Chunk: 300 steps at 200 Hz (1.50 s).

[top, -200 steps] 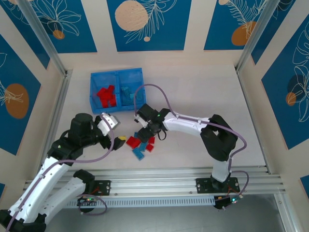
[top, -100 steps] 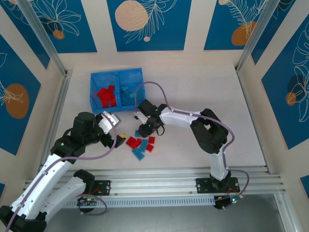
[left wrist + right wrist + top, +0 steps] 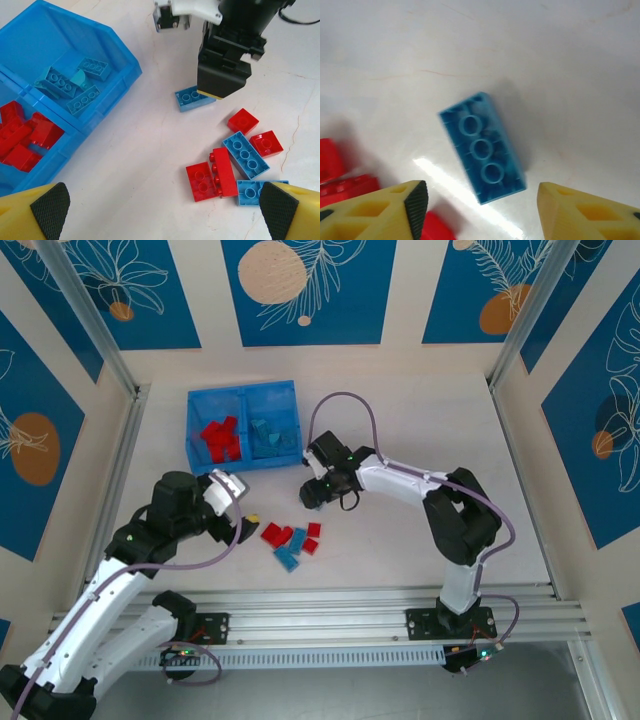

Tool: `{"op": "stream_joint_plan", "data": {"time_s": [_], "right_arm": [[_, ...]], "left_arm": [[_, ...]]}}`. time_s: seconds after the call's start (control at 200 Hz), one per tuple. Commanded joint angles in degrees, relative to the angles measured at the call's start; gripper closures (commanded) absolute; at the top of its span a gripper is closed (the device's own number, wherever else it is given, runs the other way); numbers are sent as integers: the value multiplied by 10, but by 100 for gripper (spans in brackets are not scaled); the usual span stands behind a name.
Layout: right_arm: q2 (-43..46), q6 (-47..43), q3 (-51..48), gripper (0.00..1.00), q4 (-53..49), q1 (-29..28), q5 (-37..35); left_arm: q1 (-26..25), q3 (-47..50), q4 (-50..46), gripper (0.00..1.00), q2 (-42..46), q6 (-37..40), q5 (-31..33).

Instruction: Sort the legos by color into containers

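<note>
right pincer (image 3: pixel 480 197) spread above blue brick (image 3: pixel 482 147), empty | left pincer (image 3: pixel 162 205) spread | risk: brick lies skewed, so my closing fingers (image 3: pixel 405 205) may twist it loose

**Brick Tally: Seven Loose, the Rest Binned**

There is one blue tray (image 3: pixel 50 35) with two compartments. On the table (image 3: pixel 150 150) lie four loose red bricks (image 3: pixel 224 171) and three loose blue bricks (image 3: pixel 243 155). One compartment holds four teal bricks (image 3: pixel 82 100). The other holds a heap of red bricks (image 3: pixel 30 140), at least five, overlapping too much for an exact count.
</note>
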State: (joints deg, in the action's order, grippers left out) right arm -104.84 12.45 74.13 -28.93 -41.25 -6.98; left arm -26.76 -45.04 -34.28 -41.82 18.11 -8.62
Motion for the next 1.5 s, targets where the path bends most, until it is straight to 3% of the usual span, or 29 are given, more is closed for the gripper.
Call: {"op": "stream_joint_plan", "data": {"time_s": [0.0,0.105,0.28,0.39,0.535,0.655,0.78,0.885,0.965,1.09,1.195,1.285,1.495], "right_arm": [[3,-34,15,33,-10,-3,22],[-39,-42,50,25,-34,-5,-18],[-96,-56,88,26,-48,-17,-42],[-127,-51,112,33,-73,-28,-59],[-127,-43,114,51,-77,-39,-94],[-87,-33,105,63,-70,-43,-108],[-4,-18,91,65,-42,-52,-95],[64,14,87,66,3,-63,-62],[96,39,85,66,57,-74,-60],[90,46,101,65,142,-89,-128],[29,35,163,65,157,-83,-207],[-46,17,233,65,160,-67,-232],[-252,33,491,65,25,-42,-151]], "left_arm": [[-2,1,10,0,3,-3,-10],[-2,4,15,0,16,3,-43],[-3,12,28,0,47,20,-128],[-3,18,30,0,61,27,-145],[-3,18,33,0,63,31,-170],[-3,17,32,0,64,35,-198],[-3,17,34,0,69,38,-209],[-2,18,39,0,79,30,-172],[-2,21,53,0,92,3,-84],[-2,29,58,0,110,-21,78],[-1,38,59,0,126,-28,172],[-1,46,64,0,144,-26,195],[-1,50,67,0,150,-22,185]]}}
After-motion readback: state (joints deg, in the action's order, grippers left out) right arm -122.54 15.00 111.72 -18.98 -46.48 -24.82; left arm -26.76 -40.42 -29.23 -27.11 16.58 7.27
